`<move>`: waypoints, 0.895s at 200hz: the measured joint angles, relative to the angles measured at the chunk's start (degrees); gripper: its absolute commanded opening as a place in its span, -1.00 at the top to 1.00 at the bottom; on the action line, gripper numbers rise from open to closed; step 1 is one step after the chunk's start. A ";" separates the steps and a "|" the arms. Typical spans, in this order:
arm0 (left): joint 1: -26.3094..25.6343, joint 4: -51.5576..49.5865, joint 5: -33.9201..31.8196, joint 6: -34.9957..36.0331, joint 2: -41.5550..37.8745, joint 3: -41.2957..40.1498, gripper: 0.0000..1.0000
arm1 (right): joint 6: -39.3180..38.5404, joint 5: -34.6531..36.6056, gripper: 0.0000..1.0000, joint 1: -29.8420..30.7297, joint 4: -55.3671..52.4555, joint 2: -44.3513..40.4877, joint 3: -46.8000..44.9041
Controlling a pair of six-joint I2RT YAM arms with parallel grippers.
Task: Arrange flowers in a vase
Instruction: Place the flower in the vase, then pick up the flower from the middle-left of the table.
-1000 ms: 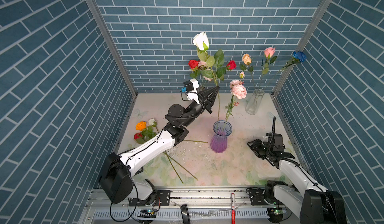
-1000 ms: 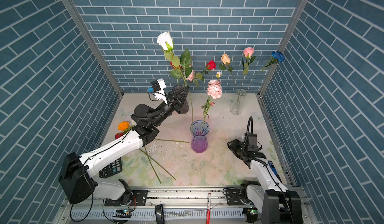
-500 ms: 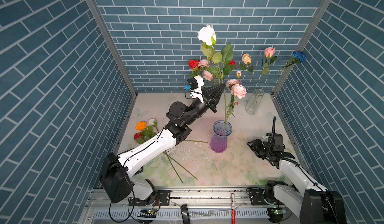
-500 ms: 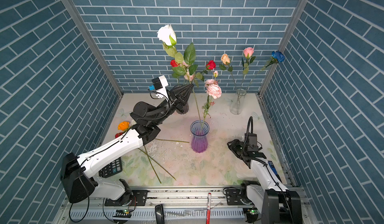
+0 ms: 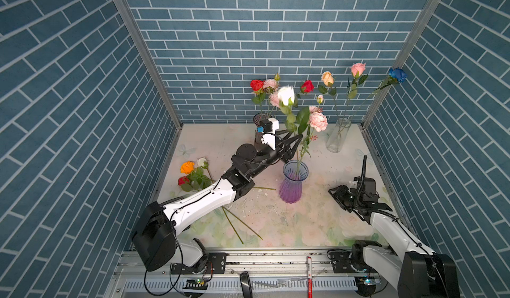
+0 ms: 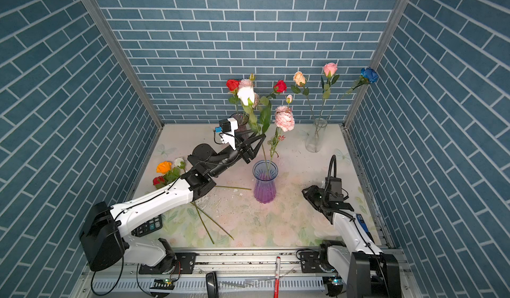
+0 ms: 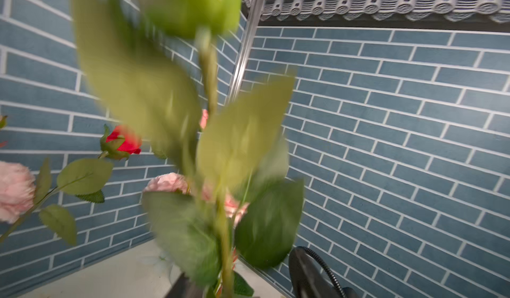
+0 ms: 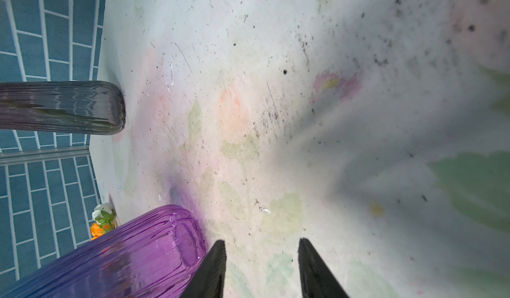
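Observation:
A purple glass vase (image 5: pixel 293 183) (image 6: pixel 265 183) stands mid-table with a pink peony (image 5: pixel 317 121) in it. A white rose (image 5: pixel 286 96) (image 6: pixel 246 95), blurred, has its stem running down into that vase. My left gripper (image 5: pixel 295 148) (image 6: pixel 258 148) is just above the vase rim, open, with the rose stem (image 7: pixel 225 255) passing between its jaws. Leaves fill the left wrist view. My right gripper (image 5: pixel 335 198) (image 8: pixel 262 255) rests low on the table right of the vase (image 8: pixel 124 255), open and empty.
A dark vase (image 5: pixel 260 118) at the back holds red and pink flowers. A clear vase (image 5: pixel 338 135) holds peach, pink and blue roses. Orange, white and red flowers (image 5: pixel 190 172) lie at the left. Bare stems (image 5: pixel 240 225) lie near the front. A calculator (image 6: pixel 146 225) sits under the left arm.
My left gripper carried the white rose over the purple vase, came down and opened. The rose has dropped lower, its stem into the vase. The right arm has not moved.

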 measured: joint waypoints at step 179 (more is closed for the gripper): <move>28.13 -62.73 -18.12 -16.81 -25.20 -24.41 -0.07 | 0.42 -0.76 0.11 -0.11 1.29 3.30 -0.11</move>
